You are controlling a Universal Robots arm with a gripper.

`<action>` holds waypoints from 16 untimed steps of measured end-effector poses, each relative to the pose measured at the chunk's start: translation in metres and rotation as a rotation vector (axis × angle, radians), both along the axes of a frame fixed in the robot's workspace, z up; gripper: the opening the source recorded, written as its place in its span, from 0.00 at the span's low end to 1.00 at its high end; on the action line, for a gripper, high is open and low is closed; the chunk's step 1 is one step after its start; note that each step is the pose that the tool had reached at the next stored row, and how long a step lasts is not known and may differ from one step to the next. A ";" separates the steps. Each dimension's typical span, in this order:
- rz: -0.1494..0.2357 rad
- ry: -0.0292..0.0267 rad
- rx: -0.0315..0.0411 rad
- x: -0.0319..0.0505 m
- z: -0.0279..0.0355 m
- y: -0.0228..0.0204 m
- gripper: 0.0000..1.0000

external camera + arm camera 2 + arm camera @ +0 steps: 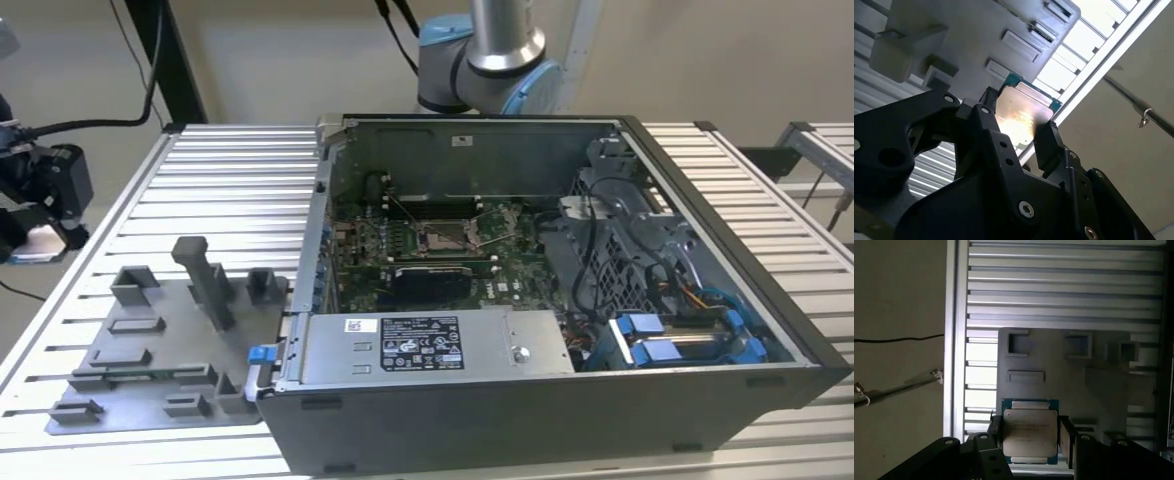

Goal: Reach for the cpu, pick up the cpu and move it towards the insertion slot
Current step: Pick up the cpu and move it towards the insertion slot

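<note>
The cpu, a thin square chip with a silvery top and a green rim, sits between the two black fingers of my gripper, which is shut on its opposite edges. In the second wrist view the cpu gleams between the same fingers, with the gripper around it. In the exterior view the gripper hangs at the far left, just off the table's edge, with the pale cpu under it. The insertion slot, a shiny square socket on green board, lies inside the open computer case, well to the exterior view's right of the gripper.
A grey fixture plate with upright blocks lies on the ribbed metal table, between the gripper and the case. The case walls, cables and a drive cage ring the socket. The arm's base rises behind the case.
</note>
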State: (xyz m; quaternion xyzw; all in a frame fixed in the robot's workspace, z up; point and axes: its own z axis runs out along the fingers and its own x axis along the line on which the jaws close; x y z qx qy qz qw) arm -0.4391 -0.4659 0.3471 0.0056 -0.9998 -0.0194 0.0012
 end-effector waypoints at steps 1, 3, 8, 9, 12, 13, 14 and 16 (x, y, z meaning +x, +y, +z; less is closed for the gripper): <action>0.000 0.0002 -0.0001 0.0000 0.0016 0.0000 0.00; 0.000 0.0001 -0.0001 0.0000 0.0046 0.0000 0.00; 0.000 0.0001 -0.0001 0.0000 0.0119 0.0000 0.00; 0.000 0.0001 -0.0001 0.0000 0.0134 0.0000 0.00; 0.000 0.0001 -0.0001 0.0000 0.0179 0.0000 0.00; 0.000 0.0001 0.0000 0.0000 0.0195 0.0000 0.00; 0.000 0.0000 -0.0001 0.0000 0.0210 0.0000 0.00; 0.000 0.0001 -0.0001 0.0000 0.0240 0.0000 0.00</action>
